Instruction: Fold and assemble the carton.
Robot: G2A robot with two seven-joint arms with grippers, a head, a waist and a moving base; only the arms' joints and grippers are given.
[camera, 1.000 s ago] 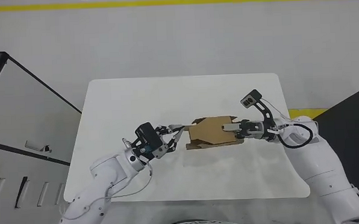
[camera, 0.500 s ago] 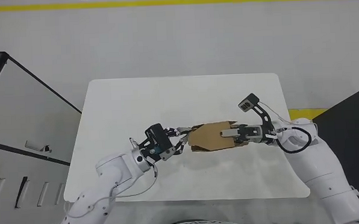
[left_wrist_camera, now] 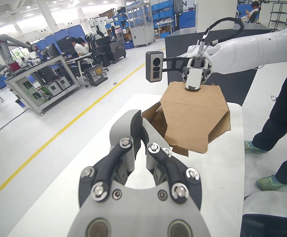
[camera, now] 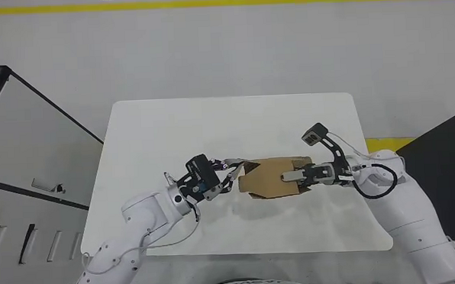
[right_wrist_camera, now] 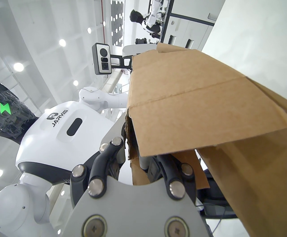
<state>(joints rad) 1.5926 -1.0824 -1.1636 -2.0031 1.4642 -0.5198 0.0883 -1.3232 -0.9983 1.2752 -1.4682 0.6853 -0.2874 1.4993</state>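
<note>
- Handling, as judged: the right jaws best serve as a firm anchor while the left jaws fold an end flap of the brown corrugated cardboard carton (camera: 269, 178) inward along its crease, pushing squarely lest the board buckle.
- Top view: carton part-opened, over the middle of the white rectangular counter (camera: 211, 127), spanned between both arms, one set of jaws at each end.
- Left wrist view: left jaws pressed nearly together, tips at an end flap; whether they nip it cannot be told. Adds the open end with loose inner flaps, and the right jaws pinching the far upper edge.
- Right wrist view: right jaws pinching a wall panel of the carton. Adds a score line across that panel and a ragged edge at the grip.
</note>
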